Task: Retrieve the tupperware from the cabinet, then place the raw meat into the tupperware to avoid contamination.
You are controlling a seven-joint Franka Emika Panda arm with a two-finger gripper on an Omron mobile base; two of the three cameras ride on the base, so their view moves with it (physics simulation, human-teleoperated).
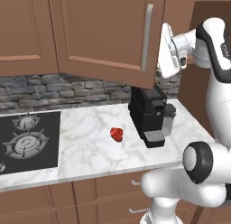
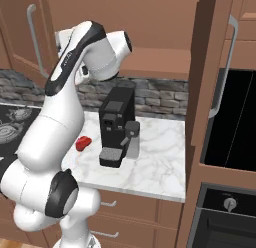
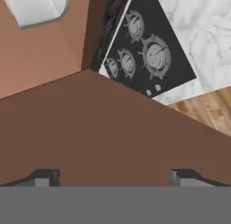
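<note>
The pincer (image 3: 113, 177) is standing wide apart at the bottom of the hand view, gripping nothing, facing the brown cabinet (image 3: 113, 128) door. The tub (image 3: 37, 7) is sitting at upper left, up and leftward from the fingertips, while the meat (image 1: 117, 134) is out of this view, lying on the counter.

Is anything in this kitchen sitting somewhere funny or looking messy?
Yes: the raw meat lies bare on the marble counter, with no plate or tub under it, beside the coffee machine. The cabinet door above hangs swung open. Nothing looks spilled or broken.
</note>
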